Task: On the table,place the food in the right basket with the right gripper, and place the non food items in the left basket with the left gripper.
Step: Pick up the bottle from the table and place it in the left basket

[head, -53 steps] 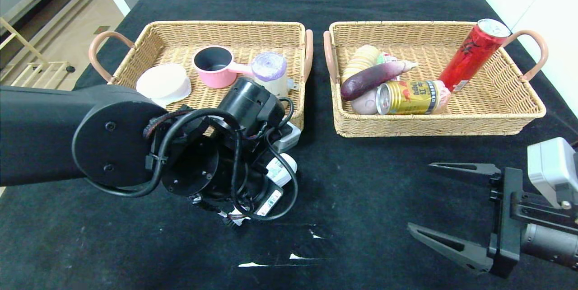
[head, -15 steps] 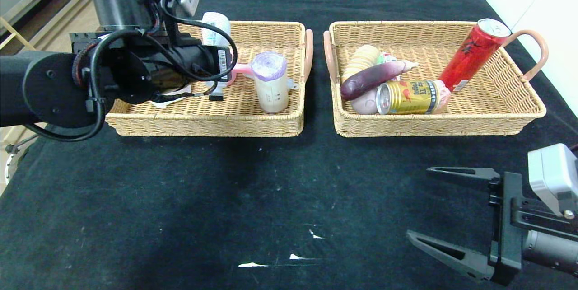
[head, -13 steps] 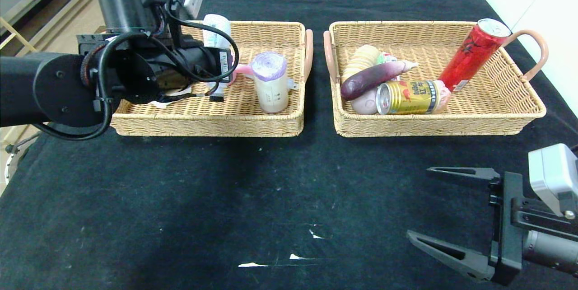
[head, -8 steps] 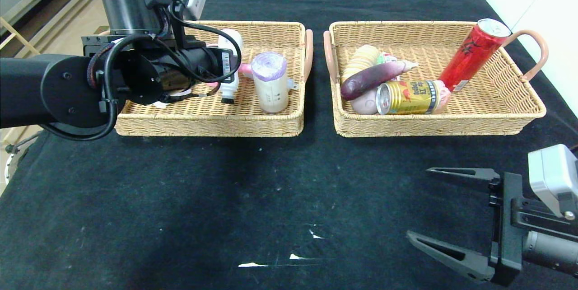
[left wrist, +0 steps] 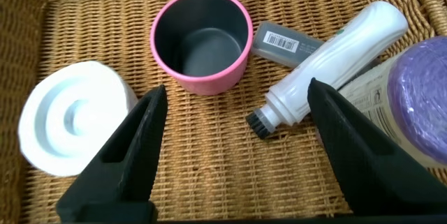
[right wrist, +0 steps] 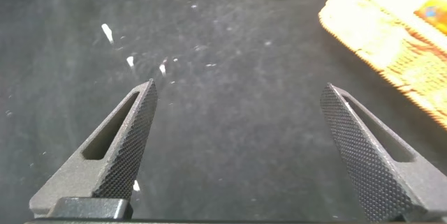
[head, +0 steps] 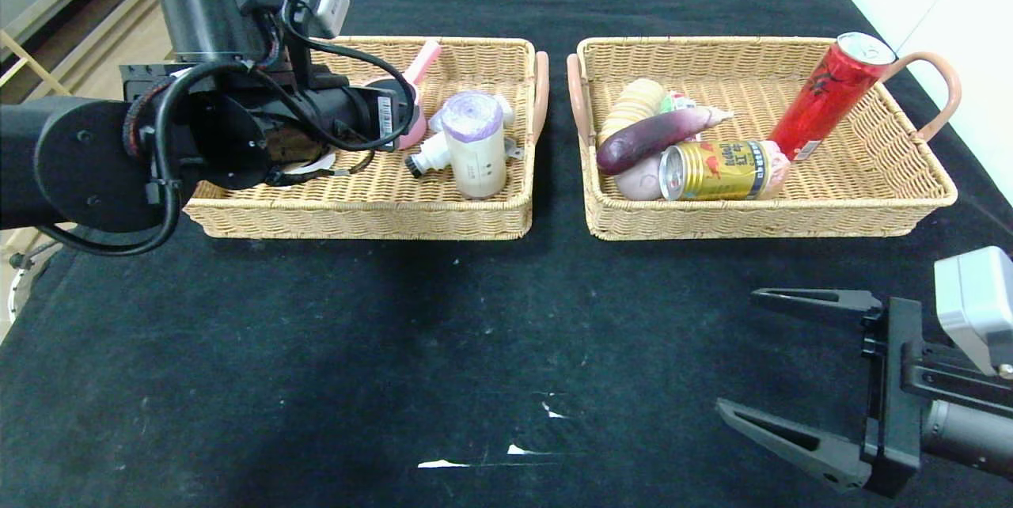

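The white bottle [left wrist: 335, 56] with a black cap lies flat in the left basket [head: 356, 223], free of the fingers; it also shows in the head view [head: 431, 153]. The beige roll with purple top [head: 473, 142] stands beside it. My left gripper [left wrist: 235, 91] is open and empty just above the basket floor. The right basket [head: 760, 225] holds the red can [head: 831, 92], gold can [head: 716, 170], eggplant [head: 653, 138], potato [head: 639, 182] and green stick pack [head: 673, 102]. My right gripper [head: 736, 352] is open and empty over the black table [head: 475, 334] at the front right.
A pink saucepan [left wrist: 202, 39], a white round lid [left wrist: 73, 116] and a grey barcoded item [left wrist: 283, 42] also lie in the left basket. My left arm [head: 237, 120] covers that basket's left half. The right basket's corner shows in the right wrist view [right wrist: 377, 28].
My left gripper carried the bottle from the table to the left basket and let it go; the bottle now lies flat there. The saucepan's handle has swung toward the back. The right arm barely moved.
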`<action>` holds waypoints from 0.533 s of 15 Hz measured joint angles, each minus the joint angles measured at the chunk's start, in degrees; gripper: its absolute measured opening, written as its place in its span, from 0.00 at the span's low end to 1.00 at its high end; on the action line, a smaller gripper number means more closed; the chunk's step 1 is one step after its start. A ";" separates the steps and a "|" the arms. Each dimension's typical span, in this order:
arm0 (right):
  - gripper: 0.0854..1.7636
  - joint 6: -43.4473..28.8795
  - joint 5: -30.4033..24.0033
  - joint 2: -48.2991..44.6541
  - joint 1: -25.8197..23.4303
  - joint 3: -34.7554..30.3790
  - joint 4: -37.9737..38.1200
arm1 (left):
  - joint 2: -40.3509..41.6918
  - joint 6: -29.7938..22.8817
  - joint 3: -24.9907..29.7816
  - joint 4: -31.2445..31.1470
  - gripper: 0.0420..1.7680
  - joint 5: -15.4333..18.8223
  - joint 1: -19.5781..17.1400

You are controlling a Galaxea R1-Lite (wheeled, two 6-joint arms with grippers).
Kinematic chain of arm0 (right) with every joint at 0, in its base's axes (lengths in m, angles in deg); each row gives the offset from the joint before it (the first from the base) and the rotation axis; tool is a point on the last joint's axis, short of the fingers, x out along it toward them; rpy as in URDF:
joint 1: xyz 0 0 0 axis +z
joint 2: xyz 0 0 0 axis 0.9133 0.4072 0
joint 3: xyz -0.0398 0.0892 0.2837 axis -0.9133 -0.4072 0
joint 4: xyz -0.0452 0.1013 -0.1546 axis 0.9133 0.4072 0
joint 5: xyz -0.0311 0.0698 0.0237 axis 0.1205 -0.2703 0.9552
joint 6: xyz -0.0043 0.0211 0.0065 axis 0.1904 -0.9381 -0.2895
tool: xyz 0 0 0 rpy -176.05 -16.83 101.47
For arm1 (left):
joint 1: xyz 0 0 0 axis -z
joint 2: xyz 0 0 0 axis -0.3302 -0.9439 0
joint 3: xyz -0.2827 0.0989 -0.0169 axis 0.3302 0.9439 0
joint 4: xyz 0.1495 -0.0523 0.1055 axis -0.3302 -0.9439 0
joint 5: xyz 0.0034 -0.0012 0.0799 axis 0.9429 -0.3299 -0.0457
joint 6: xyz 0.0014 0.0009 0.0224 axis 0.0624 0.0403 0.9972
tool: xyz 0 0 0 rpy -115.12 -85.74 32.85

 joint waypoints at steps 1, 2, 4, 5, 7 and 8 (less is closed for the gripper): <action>0.97 -0.06 -0.02 -0.15 -0.52 0.17 0.02 | 1.41 0.23 1.54 -0.07 0.85 -0.11 0.11; 0.97 -0.06 -0.05 -0.34 -1.01 0.33 0.00 | 3.19 0.39 3.52 -0.21 0.86 -0.15 0.22; 0.97 -0.02 -0.09 -0.61 -1.82 0.41 0.02 | 7.56 0.45 7.80 -0.49 0.88 -0.24 0.66; 0.97 0.04 -0.09 -0.59 -2.04 0.41 0.00 | 10.34 0.50 10.62 -0.96 0.89 -0.24 1.00; 0.97 -0.02 -0.05 -0.74 -2.23 0.69 0.00 | 16.26 0.50 16.53 -1.82 0.91 -0.17 1.82; 0.97 -0.17 0.05 -0.96 -2.69 1.02 0.00 | 19.24 0.39 19.60 -2.12 0.92 -0.17 2.29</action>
